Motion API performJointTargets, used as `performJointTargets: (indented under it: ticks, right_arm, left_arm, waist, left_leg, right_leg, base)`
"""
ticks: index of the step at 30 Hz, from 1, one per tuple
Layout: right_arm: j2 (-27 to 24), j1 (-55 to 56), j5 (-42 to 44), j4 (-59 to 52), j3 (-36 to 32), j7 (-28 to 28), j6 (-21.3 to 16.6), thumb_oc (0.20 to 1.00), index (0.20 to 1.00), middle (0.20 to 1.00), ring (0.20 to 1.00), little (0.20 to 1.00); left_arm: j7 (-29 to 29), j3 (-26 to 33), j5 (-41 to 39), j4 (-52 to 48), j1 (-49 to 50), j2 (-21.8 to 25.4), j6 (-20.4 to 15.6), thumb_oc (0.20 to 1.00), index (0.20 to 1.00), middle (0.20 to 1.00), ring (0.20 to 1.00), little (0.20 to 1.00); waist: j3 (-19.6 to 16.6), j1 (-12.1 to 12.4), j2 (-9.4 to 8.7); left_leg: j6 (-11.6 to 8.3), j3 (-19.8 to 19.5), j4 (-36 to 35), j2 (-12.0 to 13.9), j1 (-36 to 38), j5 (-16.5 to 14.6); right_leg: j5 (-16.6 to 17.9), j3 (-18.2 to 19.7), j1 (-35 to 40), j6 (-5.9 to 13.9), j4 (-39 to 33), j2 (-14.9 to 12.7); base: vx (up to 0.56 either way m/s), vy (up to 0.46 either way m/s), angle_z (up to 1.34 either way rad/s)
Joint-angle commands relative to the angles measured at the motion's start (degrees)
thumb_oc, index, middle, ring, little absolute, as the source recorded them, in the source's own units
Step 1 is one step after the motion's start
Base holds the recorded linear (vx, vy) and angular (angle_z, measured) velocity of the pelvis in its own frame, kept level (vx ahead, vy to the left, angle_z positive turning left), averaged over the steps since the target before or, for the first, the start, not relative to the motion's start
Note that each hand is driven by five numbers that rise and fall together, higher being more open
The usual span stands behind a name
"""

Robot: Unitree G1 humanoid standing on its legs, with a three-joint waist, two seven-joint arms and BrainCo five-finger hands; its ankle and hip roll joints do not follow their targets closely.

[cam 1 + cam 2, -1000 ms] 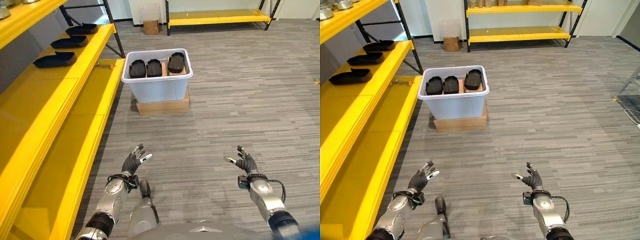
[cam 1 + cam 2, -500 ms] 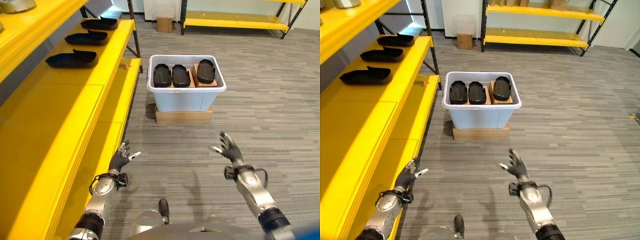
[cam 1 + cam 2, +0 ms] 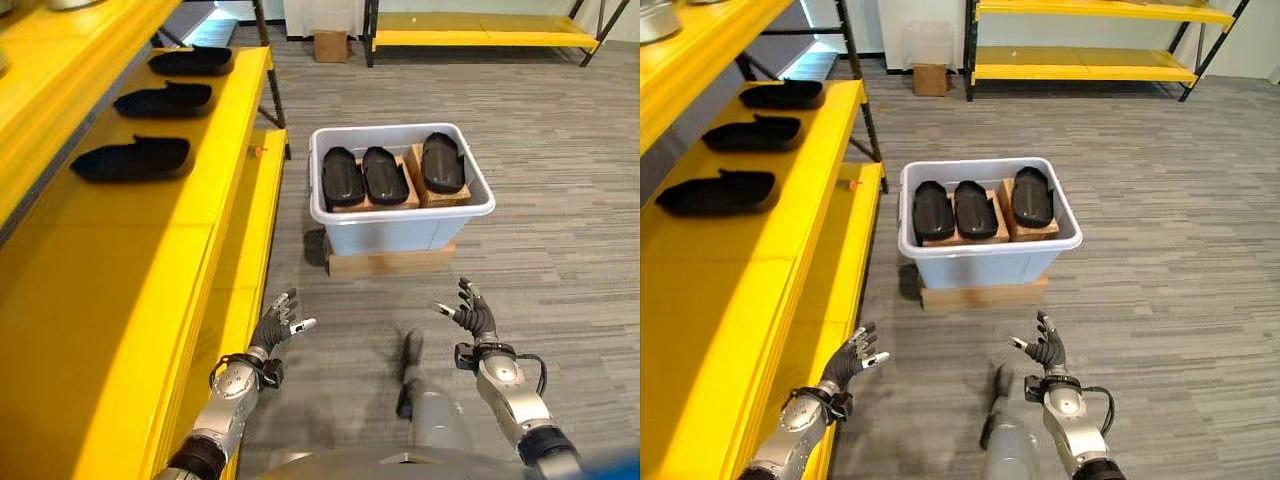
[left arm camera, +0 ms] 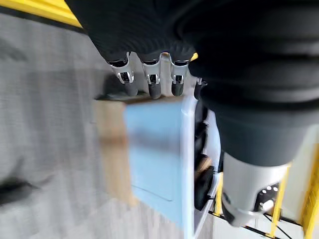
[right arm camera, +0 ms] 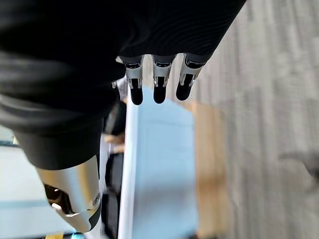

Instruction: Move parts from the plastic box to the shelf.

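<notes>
A pale blue plastic box (image 3: 400, 222) stands on a flat cardboard box (image 3: 390, 262) on the floor ahead. Three black shoe-shaped parts (image 3: 382, 174) lie in it side by side on cardboard pads. Three more black parts (image 3: 132, 158) rest in a row on the yellow shelf (image 3: 120, 260) to my left. My left hand (image 3: 274, 325) hovers open beside the shelf's edge, short of the box. My right hand (image 3: 475, 316) is open too, just in front of the box's near right corner. Both hold nothing. The box's wall (image 4: 154, 154) shows past my left fingers and the same wall (image 5: 159, 164) past my right.
A lower yellow shelf board (image 3: 255, 230) runs along the floor between the rack and the box. Farther off stand another yellow rack (image 3: 1080, 65) and a small cardboard carton (image 3: 930, 79) against the wall. Grey carpet stretches to the right.
The camera has come nearer the box, which looms larger and lower in view. Both hands stay open; the right one sits higher than before and closer to the box's front.
</notes>
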Motion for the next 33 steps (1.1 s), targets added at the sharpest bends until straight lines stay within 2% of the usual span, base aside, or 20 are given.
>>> performJointTargets:
  ticks: [1, 2, 3, 5, 6, 9, 10, 14, 15, 17, 18, 20, 23, 25, 28, 29, 30, 31, 33]
  right_arm:
    - [-1.8, -2.8, -1.9, -1.3, 0.1, -4.0, -1.1, 1.0, 1.0, 1.0, 1.0, 1.0]
    - [-3.1, -3.2, -3.3, -0.1, -0.5, -9.7, -0.3, 1.0, 1.0, 1.0, 1.0, 1.0]
    - [-3.1, -3.2, -3.3, -0.1, -0.5, -9.7, -0.3, 1.0, 1.0, 1.0, 1.0, 1.0]
    - [-4.2, -3.5, -3.3, 1.0, -1.4, -13.3, 0.5, 1.0, 1.0, 1.0, 1.0, 1.0]
    - [-4.5, -3.8, -3.8, 2.5, -2.0, -16.0, 0.4, 1.0, 1.0, 1.0, 1.0, 1.0]
    - [-4.8, -3.8, -5.2, 3.6, -2.9, -17.8, 0.4, 1.0, 1.0, 1.0, 1.0, 1.0]
    - [-4.9, -3.7, -5.3, 3.9, -3.2, -18.7, 0.8, 1.0, 1.0, 1.0, 1.0, 1.0]
    - [-5.1, -3.1, -6.2, 4.7, -4.3, -19.6, 0.1, 1.0, 1.0, 1.0, 1.0, 1.0]
    - [-5.0, -2.4, -6.9, 4.5, -4.9, -19.3, -0.2, 1.0, 1.0, 1.0, 1.0, 1.0]
    - [-4.9, -1.7, -6.8, 4.0, -4.8, -19.6, -0.2, 1.0, 1.0, 1.0, 1.0, 1.0]
    - [-4.8, -1.2, -6.7, 3.7, -5.1, -19.8, -0.4, 1.0, 1.0, 1.0, 1.0, 1.0]
    - [-4.3, 0.0, -6.0, 3.5, -5.8, -19.5, -1.0, 1.0, 1.0, 1.0, 1.0, 1.0]
    - [-3.8, 0.8, -5.9, 2.8, -6.0, -19.8, -1.3, 1.0, 1.0, 1.0, 1.0, 1.0]
    - [-3.6, 1.2, -5.8, 2.3, -5.6, -20.3, -1.3, 1.0, 1.0, 1.0, 1.0, 1.0]
    - [-3.3, 0.7, -5.4, 2.5, -4.1, -20.8, -1.0, 1.0, 1.0, 1.0, 1.0, 1.0]
    - [-3.2, 0.5, -5.0, 2.5, -3.5, -21.0, -0.9, 1.0, 1.0, 1.0, 1.0, 1.0]
    - [-3.2, 0.2, -4.8, 2.7, -2.7, -20.6, -0.9, 1.0, 1.0, 1.0, 1.0, 1.0]
    - [-3.2, -0.2, -5.1, 2.7, -2.2, -20.0, -0.8, 1.0, 1.0, 1.0, 1.0, 1.0]
    - [-2.8, -0.3, -5.0, 2.0, -1.7, -19.6, 0.2, 1.0, 1.0, 1.0, 1.0, 1.0]
  left_arm:
    - [-0.3, -1.3, 0.2, -3.6, 1.0, 3.3, -2.6, 1.0, 1.0, 1.0, 1.0, 1.0]
    - [-0.1, -1.3, -0.7, -4.3, 1.8, 2.6, -2.8, 1.0, 1.0, 1.0, 1.0, 1.0]
    - [-0.1, -1.3, -0.7, -4.3, 1.8, 2.6, -2.8, 1.0, 1.0, 1.0, 1.0, 1.0]
    - [1.1, -1.7, -1.4, -3.9, 1.8, 1.9, -3.1, 1.0, 1.0, 1.0, 1.0, 1.0]
    - [1.4, -2.0, -2.1, -3.2, 1.1, 1.5, -3.9, 1.0, 1.0, 1.0, 1.0, 1.0]
    - [1.9, -2.3, -2.3, -3.0, 0.6, 1.2, -4.3, 1.0, 1.0, 1.0, 1.0, 1.0]
    - [2.0, -2.5, -2.7, -2.8, 0.5, 1.0, -4.6, 1.0, 1.0, 1.0, 1.0, 1.0]
    - [3.0, -2.9, -3.7, -3.4, 0.1, 0.8, -4.9, 1.0, 1.0, 1.0, 1.0, 1.0]
    - [4.1, -2.6, -4.4, -3.8, -0.2, 0.8, -5.0, 1.0, 1.0, 1.0, 1.0, 1.0]
    - [4.7, -2.5, -4.2, -3.5, -0.4, 0.7, -5.7, 1.0, 1.0, 1.0, 1.0, 1.0]
    - [4.8, -2.6, -3.9, -3.4, -0.6, 0.7, -6.2, 1.0, 1.0, 1.0, 1.0, 1.0]
    - [5.5, -2.6, -2.9, -3.9, -0.6, 0.5, -7.3, 1.0, 1.0, 1.0, 1.0, 1.0]
    - [6.2, -2.2, -2.4, -5.0, -0.7, 0.9, -7.5, 1.0, 1.0, 1.0, 1.0, 1.0]
    - [8.0, -1.7, -3.0, -5.6, -0.7, 1.4, -7.7, 1.0, 1.0, 1.0, 1.0, 1.0]
    - [9.7, -1.1, -3.0, -5.7, 0.0, 1.3, -7.6, 1.0, 1.0, 1.0, 1.0, 1.0]
    - [10.3, -0.7, -2.8, -5.7, 0.5, 1.1, -7.7, 1.0, 1.0, 1.0, 1.0, 1.0]
    - [11.0, 0.0, -3.3, -5.4, 1.2, 0.7, -7.8, 1.0, 1.0, 1.0, 1.0, 1.0]
    - [11.5, 1.0, -3.5, -5.2, 1.8, 0.7, -7.8, 1.0, 1.0, 1.0, 1.0, 1.0]
    - [11.4, 2.0, -3.4, -4.6, 2.4, 0.6, -7.8, 1.0, 1.0, 1.0, 1.0, 1.0]
  waist:
    - [-2.9, -0.3, -1.67]
    - [-3.5, -0.5, -1.16]
    - [-3.5, -0.5, -1.16]
    - [-3.6, -0.6, -0.29]
    - [-3.4, -0.6, -0.31]
    - [-3.1, -0.8, -0.4]
    - [-3.2, -1.0, 0.18]
    - [-3.4, -1.6, 0.28]
    - [-3.6, -2.2, 0.05]
    - [-4.0, -3.0, 0.07]
    - [-4.4, -3.6, 0.14]
    - [-4.9, -3.9, 0.89]
    - [-4.4, -4.0, 0.84]
    - [-3.5, -3.5, 0.03]
    - [-2.4, -2.1, -0.43]
    - [-2.0, -1.4, -0.47]
    - [-1.5, -0.4, -0.56]
    - [-1.3, 0.4, -0.78]
    - [-1.5, 0.9, -0.8]
  left_leg:
    - [5.38, 2.0, -12.2, 4.5, -0.7, 5.3]
    - [3.97, 4.4, -7.3, 7.2, -2.7, 9.6]
    - [3.97, 4.4, -7.3, 7.2, -2.7, 9.6]
    - [2.48, 4.8, -1.0, 9.6, -5.8, 14.0]
    - [1.91, 4.8, 4.6, 10.8, -9.6, 16.6]
    - [1.72, 6.1, 8.8, 11.8, -12.0, 17.2]
    - [0.83, 6.3, 10.1, 12.6, -11.8, 16.4]
    - [-0.53, 8.5, 14.4, 14.4, -13.1, 18.6]
    - [-1.37, 10.8, 17.1, 16.1, -13.1, 19.2]
    - [-2.34, 12.7, 18.1, 17.5, -12.7, 20.4]
    - [-2.27, 13.8, 17.3, 17.4, -11.7, 19.7]
    - [-0.4, 12.6, 11.3, 12.6, -11.4, 16.6]
    - [0.67, 13.3, 7.2, 11.1, -12.1, 15.2]
    - [2.53, 15.1, 1.7, 9.5, -16.5, 13.7]
    - [2.81, 13.6, -1.7, 8.7, -21.3, 15.3]
    - [2.3, 11.7, -2.5, 8.8, -23.1, 17.3]
    - [2.34, 9.8, -4.3, 8.4, -23.9, 17.7]
    - [3.29, 9.6, -5.9, 7.9, -23.9, 17.9]
    - [3.45, 8.6, -8.8, 7.4, -22.4, 17.8]
  right_leg:
    - [-2.3, -2.9, 0.8, 14.01, 3.6, -4.1]
    - [-6.1, -4.8, 1.4, 10.92, 5.9, -1.4]
    - [-6.1, -4.8, 1.4, 10.92, 5.9, -1.4]
    - [-10.0, -5.7, 2.5, 7.85, 7.2, 1.7]
    - [-12.2, -5.5, 3.9, 5.9, 7.5, 3.4]
    - [-13.6, -5.5, 5.3, 4.74, 7.3, 4.4]
    - [-15.1, -5.4, 6.1, 4.71, 7.4, 5.3]
    - [-16.5, -6.3, 7.5, 3.25, 6.6, 6.6]
    - [-17.1, -7.2, 8.3, 2.47, 5.7, 7.1]
    - [-17.5, -8.0, 8.4, 2.08, 5.1, 7.4]
    - [-17.6, -8.6, 8.2, 2.12, 4.9, 7.3]
    - [-17.3, -8.6, 6.7, 2.88, 5.8, 7.0]
    - [-16.8, -8.5, 6.6, 3.42, 5.7, 7.0]
    - [-16.5, -7.3, 8.4, 4.56, 4.7, 6.0]
    - [-16.5, -5.2, 10.9, 5.19, 3.1, 5.8]
    - [-16.4, -3.9, 11.9, 5.19, 2.4, 6.1]
    - [-16.6, -2.4, 13.2, 5.49, 2.0, 6.0]
    - [-15.9, -2.1, 13.4, 5.6, 1.7, 5.7]
    - [-15.7, -2.2, 13.8, 6.28, 1.5, 5.3]
  base:
    - [0.6, -0.333, -0.19]
    - [0.46, -0.266, 0.06]
    - [0.59, -0.36, -0.03]
    - [0.42, -0.291, -0.04]
    - [0.39, -0.295, -0.36]
    - [0.3, -0.195, -0.4]
    - [0.22, -0.094, -0.24]
    - [0.22, -0.15, -0.02]
    - [0.18, -0.164, 0.06]
    - [0.15, -0.129, 0.12]
    - [0.09, -0.012, 0.22]
    - [0.04, 0.069, 0.44]
    - [0.02, 0.056, 0.4]
    - [0.0, 0.118, 0.42]
    - [0.04, 0.095, 0.21]
    - [0.09, 0.091, -0.62]
    - [0.07, 0.134, -0.97]
    - [0.07, 0.163, -0.94]
    - [0.07, 0.183, -0.95]
